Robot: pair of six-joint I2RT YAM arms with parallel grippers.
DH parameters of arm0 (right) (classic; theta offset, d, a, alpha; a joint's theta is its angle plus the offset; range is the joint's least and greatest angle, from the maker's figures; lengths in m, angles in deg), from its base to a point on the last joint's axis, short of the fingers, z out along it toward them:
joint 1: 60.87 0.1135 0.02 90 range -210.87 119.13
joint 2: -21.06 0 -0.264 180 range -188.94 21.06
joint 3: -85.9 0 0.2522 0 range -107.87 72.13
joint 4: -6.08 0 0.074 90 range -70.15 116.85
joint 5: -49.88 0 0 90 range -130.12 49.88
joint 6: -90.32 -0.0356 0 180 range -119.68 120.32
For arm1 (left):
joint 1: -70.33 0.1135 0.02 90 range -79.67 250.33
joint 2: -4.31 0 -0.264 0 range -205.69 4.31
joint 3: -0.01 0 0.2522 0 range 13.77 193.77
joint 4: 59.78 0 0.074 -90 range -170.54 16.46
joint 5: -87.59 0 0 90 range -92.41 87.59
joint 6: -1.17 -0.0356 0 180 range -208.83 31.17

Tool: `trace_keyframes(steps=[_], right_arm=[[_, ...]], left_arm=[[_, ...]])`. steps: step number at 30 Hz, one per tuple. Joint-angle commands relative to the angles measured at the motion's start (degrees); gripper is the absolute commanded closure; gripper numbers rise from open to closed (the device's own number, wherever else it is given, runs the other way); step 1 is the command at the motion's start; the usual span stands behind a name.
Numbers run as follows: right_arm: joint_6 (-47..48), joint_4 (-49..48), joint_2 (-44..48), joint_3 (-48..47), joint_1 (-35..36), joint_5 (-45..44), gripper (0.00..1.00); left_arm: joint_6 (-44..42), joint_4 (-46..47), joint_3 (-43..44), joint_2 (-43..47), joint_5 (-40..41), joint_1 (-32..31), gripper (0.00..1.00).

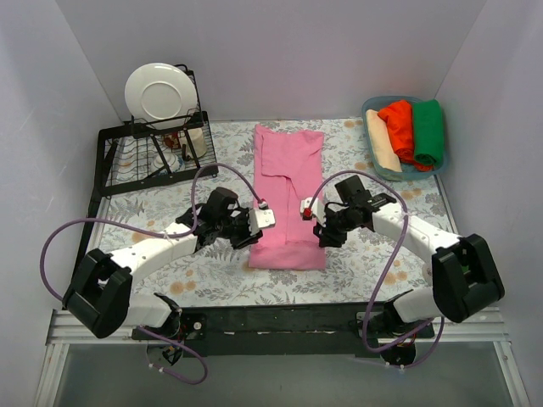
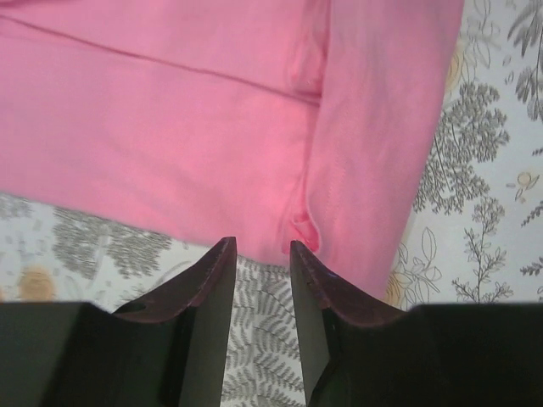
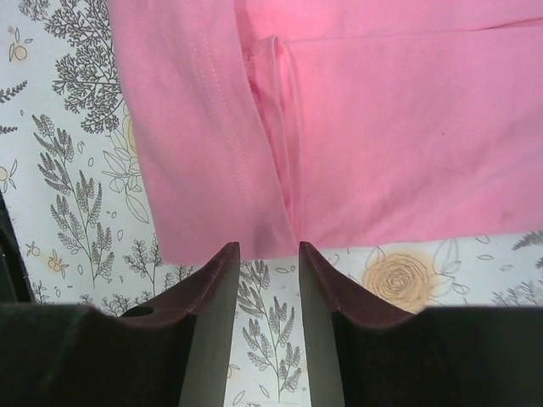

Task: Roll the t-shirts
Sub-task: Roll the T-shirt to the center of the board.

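Observation:
The pink t-shirt (image 1: 288, 186) lies flat in the middle of the table, folded into a long strip running away from me. It also shows in the left wrist view (image 2: 212, 127) and the right wrist view (image 3: 382, 127). My left gripper (image 1: 265, 218) (image 2: 259, 246) is open and empty, its tips at the shirt's left edge near the near end. My right gripper (image 1: 309, 210) (image 3: 267, 248) is open and empty, its tips at the shirt's right edge. The cream (image 1: 382, 140), orange-red (image 1: 399, 127) and green (image 1: 429, 131) t-shirts lie rolled in a basket.
The teal basket (image 1: 366, 108) stands at the back right. A black dish rack (image 1: 127, 161) with a white plate (image 1: 157, 91) and a cup (image 1: 195, 140) stands at the back left. A floral cloth (image 1: 144, 212) covers the table.

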Motion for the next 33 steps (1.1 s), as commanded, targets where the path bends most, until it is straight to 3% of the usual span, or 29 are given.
trace_keyframes(steps=[1,7,10,15,20,27,33], right_arm=[[-1.65,1.44,5.88,-0.54,-0.43,-0.10,0.56],[-2.26,0.74,7.04,2.46,-0.25,4.82,0.57],[-1.22,0.83,6.94,2.46,-0.25,4.74,0.56],[1.34,1.61,8.44,4.22,-0.25,3.33,0.55],[1.52,1.10,7.91,5.44,-0.25,5.35,0.55],[0.72,-2.69,4.49,4.66,-0.25,5.62,0.57],[2.04,-1.46,2.03,3.25,-0.25,5.88,0.57]], left_arm=[[0.86,-4.07,5.78,4.93,-3.88,0.42,0.68],[1.03,-7.16,3.68,5.37,-13.56,0.06,0.64],[-0.73,-8.04,2.89,4.84,-16.47,-0.55,0.57],[-11.25,-7.25,-0.27,3.53,-16.48,-2.66,0.49],[-12.68,-7.34,0.95,-1.13,-16.83,-2.92,0.51],[-12.24,-6.64,2.88,-8.34,-15.16,-2.84,0.66],[-8.74,-5.67,6.03,-13.17,-12.52,0.14,0.61]])
